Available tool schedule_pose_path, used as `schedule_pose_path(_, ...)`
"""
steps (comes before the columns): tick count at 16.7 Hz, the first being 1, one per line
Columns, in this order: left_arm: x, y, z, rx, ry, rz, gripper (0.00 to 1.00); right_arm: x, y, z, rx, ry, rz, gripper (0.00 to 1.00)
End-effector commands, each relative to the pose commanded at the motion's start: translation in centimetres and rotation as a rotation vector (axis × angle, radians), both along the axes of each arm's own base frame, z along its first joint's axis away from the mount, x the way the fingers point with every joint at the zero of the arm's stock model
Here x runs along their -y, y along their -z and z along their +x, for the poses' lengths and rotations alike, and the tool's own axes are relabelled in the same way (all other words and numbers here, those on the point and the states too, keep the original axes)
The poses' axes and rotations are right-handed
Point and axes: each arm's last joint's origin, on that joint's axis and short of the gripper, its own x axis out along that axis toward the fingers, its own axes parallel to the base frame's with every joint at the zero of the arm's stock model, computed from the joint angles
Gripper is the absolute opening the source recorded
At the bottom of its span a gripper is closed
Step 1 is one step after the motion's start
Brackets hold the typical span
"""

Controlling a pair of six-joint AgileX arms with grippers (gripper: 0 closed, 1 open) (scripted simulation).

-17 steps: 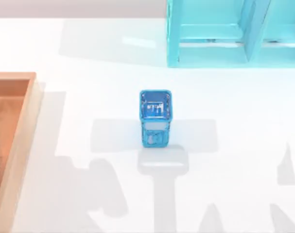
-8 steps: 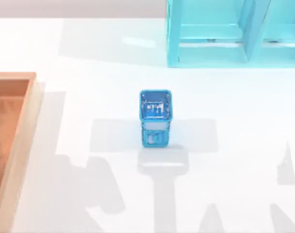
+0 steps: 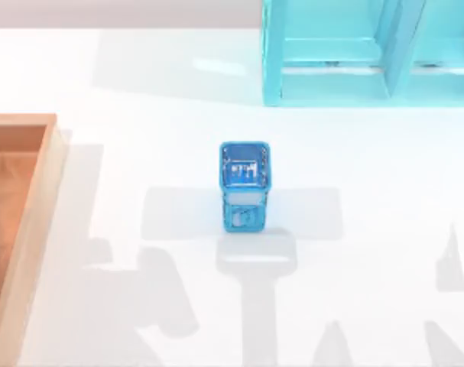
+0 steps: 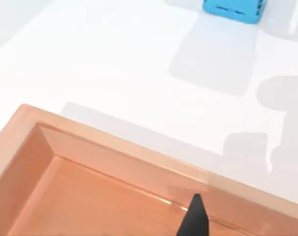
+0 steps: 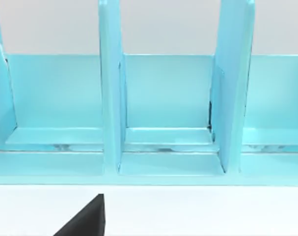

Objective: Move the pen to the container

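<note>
Left pincer (image 4: pixel 195 219) over wooden container (image 4: pixel 114 147), w/ blue mesh cup (image 4: pixel 233 10) far ahead on table (image 4: pixel 104 59); pen unseen, fingers' state can't tell.

With the left gripper (image 4: pixel 195 220): hangs above the container (image 4: pixel 114 147), just inside its rim near one corner, wrist pitched steeply downward. Shows as a single black part tapering to a sharp tip and slanting a little to one side. Touches nothing, grips nothing visible.

With the right gripper (image 5: pixel 85 219): sits low over the table, wrist held about level and facing straight ahead. Shows as one black wedge with a straight edge on one side and a sloping edge on the other. Touches nothing, carries nothing visible.
</note>
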Motion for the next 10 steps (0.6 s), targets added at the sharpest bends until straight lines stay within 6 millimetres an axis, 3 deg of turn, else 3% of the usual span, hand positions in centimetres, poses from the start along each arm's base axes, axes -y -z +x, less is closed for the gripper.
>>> schedule_pose_path(4, 0.0, 0.0, 0.0, 0.0, 0.0, 0.0, 0.98, 0.0, 0.0, 0.0, 0.0, 0.0, 0.0, 1.0)
schedule_pose_path(10, 0.0, 0.0, 0.0, 0.0, 0.0, 0.0, 1.0, 0.0, 0.0, 0.0, 0.0, 0.0, 0.0, 1.0)
